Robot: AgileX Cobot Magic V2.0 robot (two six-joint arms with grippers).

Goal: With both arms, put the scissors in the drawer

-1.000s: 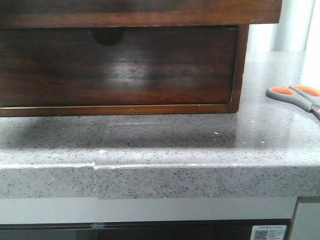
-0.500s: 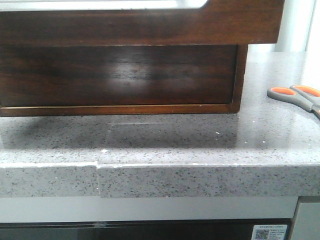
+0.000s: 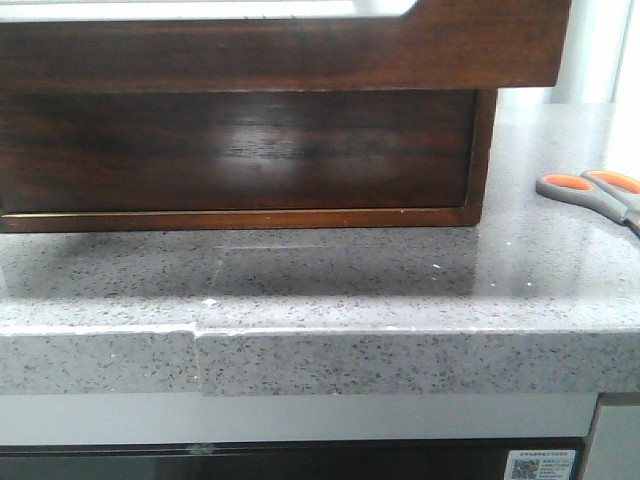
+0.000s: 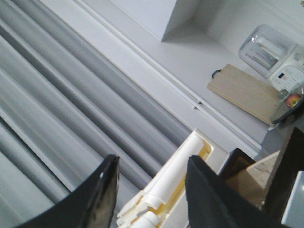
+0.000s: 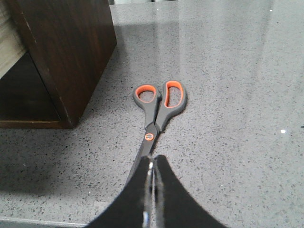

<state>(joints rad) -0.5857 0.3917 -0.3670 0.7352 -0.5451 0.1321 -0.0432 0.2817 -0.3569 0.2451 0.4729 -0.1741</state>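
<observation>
The small grey scissors with orange loops (image 5: 159, 107) look light and stiff (maybe slippery); the right claw (image 5: 151, 180) is shut beside their blades, while the left claw (image 4: 149, 190) gapes empty.

Glossy dark wooden drawer (image 3: 280, 55); speckled grey stone counter (image 3: 400, 290); plastic-handled scissors (image 5: 159, 107).

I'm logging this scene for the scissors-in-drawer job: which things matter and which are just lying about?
Job:
scissors, flat on the counter, blade tips beside the closed right hand fingers
drawer, pulled out above the lower front
left hand, open, holding nothing

Lying about:
wooden board
white appliance
</observation>
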